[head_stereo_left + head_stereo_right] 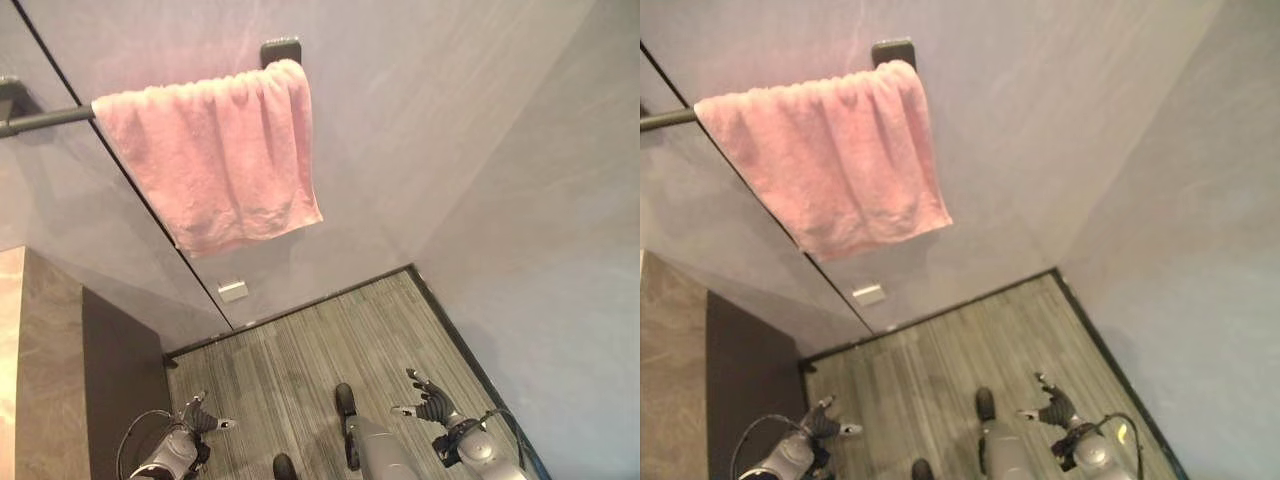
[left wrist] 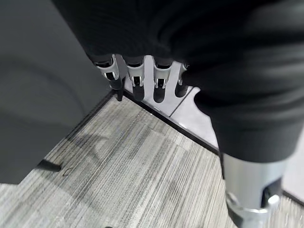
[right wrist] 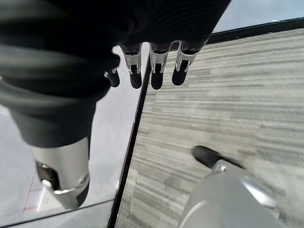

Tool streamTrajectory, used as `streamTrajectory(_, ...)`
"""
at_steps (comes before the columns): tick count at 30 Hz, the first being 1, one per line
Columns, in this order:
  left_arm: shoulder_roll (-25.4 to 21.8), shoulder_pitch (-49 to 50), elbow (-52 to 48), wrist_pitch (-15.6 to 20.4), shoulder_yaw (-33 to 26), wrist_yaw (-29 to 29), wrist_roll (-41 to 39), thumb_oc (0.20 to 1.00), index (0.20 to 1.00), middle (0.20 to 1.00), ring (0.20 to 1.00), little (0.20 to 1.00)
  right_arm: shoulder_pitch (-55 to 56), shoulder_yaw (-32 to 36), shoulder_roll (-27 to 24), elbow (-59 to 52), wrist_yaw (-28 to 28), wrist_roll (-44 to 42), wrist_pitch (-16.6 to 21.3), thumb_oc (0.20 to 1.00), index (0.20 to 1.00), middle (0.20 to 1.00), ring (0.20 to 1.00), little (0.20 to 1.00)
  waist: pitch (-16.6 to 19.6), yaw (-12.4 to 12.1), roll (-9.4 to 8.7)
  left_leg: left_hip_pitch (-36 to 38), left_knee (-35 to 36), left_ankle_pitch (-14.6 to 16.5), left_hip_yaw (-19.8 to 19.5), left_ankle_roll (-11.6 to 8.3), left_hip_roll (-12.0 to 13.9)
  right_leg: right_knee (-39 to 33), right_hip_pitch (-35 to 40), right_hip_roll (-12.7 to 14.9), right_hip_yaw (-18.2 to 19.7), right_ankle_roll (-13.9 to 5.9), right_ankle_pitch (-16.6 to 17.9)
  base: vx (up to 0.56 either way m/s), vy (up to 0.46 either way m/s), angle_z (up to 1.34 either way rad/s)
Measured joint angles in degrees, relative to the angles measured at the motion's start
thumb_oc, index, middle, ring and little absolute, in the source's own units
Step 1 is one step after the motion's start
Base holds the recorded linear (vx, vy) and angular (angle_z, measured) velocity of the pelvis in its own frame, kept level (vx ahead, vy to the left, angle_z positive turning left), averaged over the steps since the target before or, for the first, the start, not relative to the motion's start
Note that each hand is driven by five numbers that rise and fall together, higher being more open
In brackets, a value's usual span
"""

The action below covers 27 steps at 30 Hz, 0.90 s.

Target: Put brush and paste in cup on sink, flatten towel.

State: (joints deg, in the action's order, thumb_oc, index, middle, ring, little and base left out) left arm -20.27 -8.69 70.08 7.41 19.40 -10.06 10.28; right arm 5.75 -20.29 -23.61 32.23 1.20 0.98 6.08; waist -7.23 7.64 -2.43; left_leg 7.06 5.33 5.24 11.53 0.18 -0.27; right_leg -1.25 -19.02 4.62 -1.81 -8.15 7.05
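I am looking at a pale grey wall (image 1: pixel 450 120) that meets a striped grey floor (image 1: pixel 300 360) along a dark skirting line, with a second wall closing in past my right hand so the floor narrows to a corner up ahead of it. High above both hands a pink towel (image 1: pixel 215 160) hangs over a dark rail (image 1: pixel 45 120), draped fairly smooth with its lower edge slanting and a little rumpled; the rail's end bracket (image 1: pixel 281 50) sits just beside the towel's far corner. My left hand (image 1: pixel 203 418) hangs low with fingers straight and relaxed, nothing in it, and a dark cabinet side (image 1: pixel 120 370) under a stone-patterned counter edge (image 1: pixel 35 360) stands close on its outer side. My right hand (image 1: pixel 430 402) is likewise slack-fingered and empty, with open floor between the two hands. A small white wall plate (image 1: pixel 233 291) sits low on the wall ahead of the left hand.
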Motion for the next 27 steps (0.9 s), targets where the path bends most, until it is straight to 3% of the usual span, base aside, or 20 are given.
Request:
streamTrajectory(1, 0.1, 0.4, -0.5, 0.0, 0.3, 0.2, 0.2, 1.000, 1.000, 1.000, 1.000, 1.000, 0.8, 0.0, 0.0, -0.1, 0.0, 0.0, 0.0, 1.000, 1.000, 1.000, 1.000, 1.000, 0.3, 0.3, -0.84, 1.1, 0.0, 0.7, -0.4, -0.61, -0.2, 0.5, 1.5, 1.1, -0.7, -0.17, -0.3, 0.15, -0.118, 0.50)
streamTrajectory(2, 0.5, 1.4, -1.5, 0.0, 0.5, 0.2, 1.2, 1.000, 1.000, 1.000, 1.000, 1.000, 0.8, -0.2, -0.3, 0.6, -0.2, 0.2, -0.1, 1.000, 1.000, 1.000, 1.000, 1.000, 0.6, 0.0, -0.48, 2.6, -0.3, 1.9, -1.6, -1.88, 0.7, 1.2, 2.6, 0.4, -0.4, 0.87, 3.7, 0.12, -0.115, 0.45)
streamTrajectory(3, 0.9, 1.7, -1.6, 0.1, 1.5, 0.3, 1.7, 1.000, 1.000, 1.000, 1.000, 1.000, 0.7, -0.2, -0.9, 0.8, -0.2, 0.4, -0.1, 1.000, 1.000, 1.000, 1.000, 1.000, 1.0, 0.1, 0.83, 2.9, -0.9, 2.7, -2.1, -2.85, 2.4, 1.2, 3.4, -1.0, -0.4, 1.83, 4.6, 0.09, -0.104, 0.30)
streamTrajectory(5, 1.4, 1.9, -1.8, 0.5, 1.5, 0.4, 2.0, 1.000, 1.000, 1.000, 1.000, 1.000, -1.0, -0.1, -2.9, 0.3, -0.2, 1.2, -0.1, 1.000, 1.000, 1.000, 1.000, 1.000, 1.3, -0.7, 2.41, 2.7, -2.7, 2.7, -1.3, -3.79, 4.9, -0.7, 4.9, -3.9, -1.1, 4.47, 4.7, 0.15, -0.184, 0.13)
streamTrajectory(7, 1.4, 1.8, -1.6, 0.5, 0.8, 0.4, 2.0, 1.000, 1.000, 1.000, 1.000, 1.000, -3.0, 0.0, -5.5, -0.5, -0.2, 2.2, 0.0, 1.000, 1.000, 1.000, 1.000, 1.000, 1.2, -0.8, 2.43, 0.5, -7.1, 1.3, -1.6, -5.99, 6.9, -3.8, 7.4, -5.1, -2.6, 6.25, 4.8, 0.11, -0.178, 0.26)
streamTrajectory(10, 1.8, 0.7, -1.9, 0.7, 0.4, 0.5, 2.0, 1.000, 1.000, 1.000, 1.000, 1.000, -3.7, 0.5, -7.0, -0.6, 0.0, 2.8, 0.0, 1.000, 1.000, 1.000, 1.000, 1.000, 0.4, -1.0, 1.09, -4.1, -17.4, 1.0, -1.5, -8.47, 7.9, -3.8, 9.2, -4.7, -4.0, 9.10, 3.5, 0.00, -0.155, 0.39)
streamTrajectory(11, 2.2, 0.1, -1.9, 0.8, -0.1, 0.5, 1.9, 1.000, 1.000, 1.000, 1.000, 1.000, -4.2, 0.6, -7.4, -0.8, 0.3, 3.4, 0.1, 1.000, 1.000, 1.000, 1.000, 1.000, -0.1, -1.1, 0.79, -10.1, -27.4, -0.5, -3.3, -11.54, 8.9, -3.5, 9.1, -4.6, -5.7, 10.67, 2.3, 0.01, -0.200, 0.55)
streamTrajectory(12, 2.1, -1.2, -1.8, 0.7, -0.1, 0.3, 1.8, 1.000, 1.000, 1.000, 1.000, 1.000, -4.3, 0.5, -7.5, -0.4, 0.6, 4.0, 0.0, 1.000, 1.000, 1.000, 1.000, 1.000, -0.9, -0.8, -0.11, -14.0, -33.0, -1.7, -4.5, -13.39, 9.3, -3.7, 9.4, -4.0, -6.6, 10.81, 2.2, 0.09, -0.012, 0.61)
streamTrajectory(13, 2.0, -1.9, -1.8, 0.7, -0.1, 0.3, 1.7, 1.000, 1.000, 1.000, 1.000, 1.000, -4.3, -0.4, -7.4, -0.2, 0.8, 4.4, 0.0, 1.000, 1.000, 1.000, 1.000, 1.000, -2.1, -1.4, -1.27, -16.5, -36.0, -2.4, -4.0, -13.82, 9.9, -3.7, 9.9, -3.6, -7.1, 11.10, 2.0, 0.08, 0.067, 0.41)
streamTrajectory(14, 2.1, -1.8, -1.8, 0.7, -0.1, 0.3, 1.6, 1.000, 1.000, 1.000, 1.000, 1.000, -4.9, -0.5, -7.2, -0.1, 1.0, 4.6, 0.0, 1.000, 1.000, 1.000, 1.000, 1.000, -2.4, -1.3, -1.45, -17.4, -35.0, -2.3, -2.1, -13.47, 11.4, -3.7, 10.2, -3.6, -7.7, 11.15, 1.7, 0.20, 0.181, 0.40)
streamTrajectory(15, 2.0, -1.7, -1.7, 0.7, -0.3, 0.3, 1.4, 1.000, 1.000, 1.000, 1.000, 1.000, -4.7, -0.7, -7.1, -0.1, 1.3, 5.7, -0.1, 1.000, 1.000, 1.000, 1.000, 1.000, -2.3, -0.7, -1.27, -16.4, -28.3, -2.9, 4.7, -12.86, 14.3, -4.2, 10.6, -4.1, -9.2, 11.61, 0.7, 0.18, 0.203, 0.37)
streamTrajectory(16, 2.0, -1.8, -1.8, 0.7, -0.1, 0.3, 1.3, 1.000, 1.000, 1.000, 1.000, 1.000, -5.0, -0.6, -7.2, -0.1, 1.3, 6.3, -0.1, 1.000, 1.000, 1.000, 1.000, 1.000, -2.4, -0.5, -1.07, -15.9, -22.8, -3.3, 6.4, -13.20, 15.4, -4.2, 10.9, -4.3, -9.4, 11.38, 0.6, 0.23, 0.304, 0.28)
streamTrajectory(17, 1.8, -2.0, -2.0, 0.8, -0.1, 0.2, 1.3, 1.000, 1.000, 1.000, 1.000, 1.000, -4.6, -0.2, -7.3, 0.3, 1.3, 6.7, -0.1, 1.000, 1.000, 1.000, 1.000, 1.000, -2.4, -0.7, -0.38, -12.9, -7.6, -5.5, 7.0, -13.58, 16.2, -4.2, 11.0, -5.5, -9.6, 10.83, -0.1, 0.17, 0.256, 0.09)
streamTrajectory(18, 1.5, -2.0, -1.9, 0.8, -0.1, 0.2, 1.3, 1.000, 1.000, 1.000, 1.000, 1.000, -4.7, 0.0, -7.3, 0.5, 1.3, 6.7, -0.1, 1.000, 1.000, 1.000, 1.000, 1.000, -2.4, -0.6, -0.08, -12.1, -3.1, -7.3, 8.1, -13.27, 17.1, -4.2, 11.0, -6.0, -9.8, 10.98, -0.3, 0.12, 0.168, -0.04)
streamTrajectory(21, 1.2, -1.2, -2.1, 0.8, 0.7, 0.3, 1.3, 1.000, 1.000, 1.000, 1.000, 1.000, -5.0, 0.6, -7.1, 2.1, 1.2, 6.6, -0.3, 1.000, 1.000, 1.000, 1.000, 1.000, -2.0, -0.7, 0.81, -12.0, -1.1, -11.0, 7.3, -12.96, 17.5, -3.7, 11.6, -6.0, -9.6, 9.47, -1.3, 0.21, 0.263, -0.15)
streamTrajectory(25, 1.4, 1.2, -4.4, 0.9, 0.3, 0.4, 1.3, 1.000, 1.000, 1.000, 1.000, 1.000, -2.2, 2.1, -8.3, 1.6, 1.3, 6.6, -0.7, 1.000, 1.000, 1.000, 1.000, 1.000, -0.1, -0.4, 4.05, -9.9, -0.3, -11.3, 6.4, -12.54, 15.2, -3.7, 13.3, -5.9, -9.6, 9.26, -1.2, 0.11, 0.281, -0.11)
streamTrajectory(26, 1.3, 1.7, -4.6, 1.2, 0.2, 0.5, 1.3, 1.000, 1.000, 1.000, 1.000, 1.000, -1.1, 5.2, -8.3, 0.5, 1.3, 6.4, -1.4, 1.000, 1.000, 1.000, 1.000, 1.000, 0.1, -0.6, 5.46, -10.1, -0.9, -10.7, 6.6, -9.05, 12.9, -3.7, 13.4, -4.9, -9.5, 8.28, -1.0, 0.07, 0.282, 0.00)
streamTrajectory(27, 1.0, 1.6, -5.0, 1.2, 0.2, 0.6, 1.3, 1.000, 1.000, 1.000, 1.000, 1.000, -0.8, 6.1, -8.4, -0.3, 1.3, 6.2, -1.5, 1.000, 1.000, 1.000, 1.000, 1.000, 0.1, -0.7, 5.37, -10.0, -0.8, -10.4, 6.6, -8.11, 11.5, -3.7, 13.4, -3.5, -9.4, 6.97, -0.8, 0.09, 0.376, 0.03)
